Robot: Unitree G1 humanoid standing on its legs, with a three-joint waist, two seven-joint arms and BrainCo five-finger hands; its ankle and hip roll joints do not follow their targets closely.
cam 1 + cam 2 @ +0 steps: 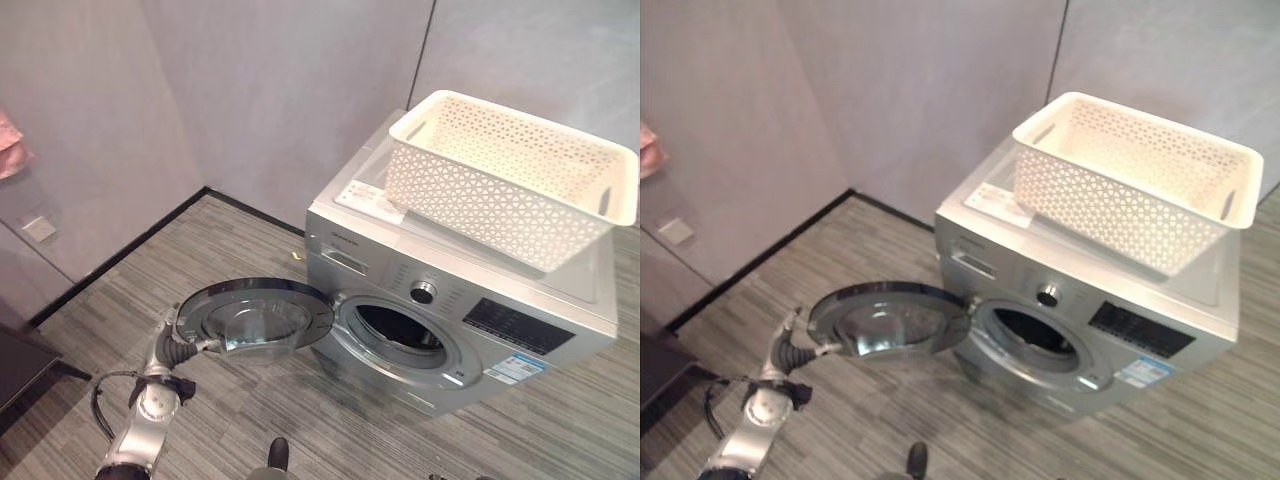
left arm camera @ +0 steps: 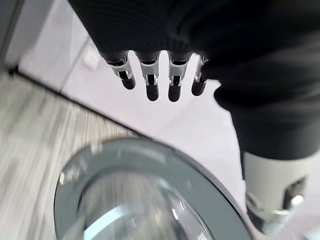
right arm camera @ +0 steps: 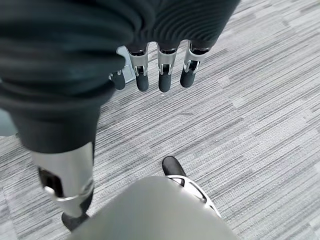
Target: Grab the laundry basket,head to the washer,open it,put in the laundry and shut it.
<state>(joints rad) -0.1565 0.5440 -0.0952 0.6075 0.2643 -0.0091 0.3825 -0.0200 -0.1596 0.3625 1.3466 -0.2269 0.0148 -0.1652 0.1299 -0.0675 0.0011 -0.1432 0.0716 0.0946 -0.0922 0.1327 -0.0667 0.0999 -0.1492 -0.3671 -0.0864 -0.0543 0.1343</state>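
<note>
The white perforated laundry basket stands on top of the silver washer, and what I see of its inside is bare white. The washer's round door is swung wide open to the left, baring the dark drum opening. My left hand is at the door's outer left edge with its fingers straight, just left of the door's rim, holding nothing. My right hand hangs over the striped grey floor, fingers relaxed and empty.
Grey walls close the corner behind the washer, with a black baseboard along the floor. A pink cloth hangs at the far left above a wall outlet. A dark piece of furniture sits lower left.
</note>
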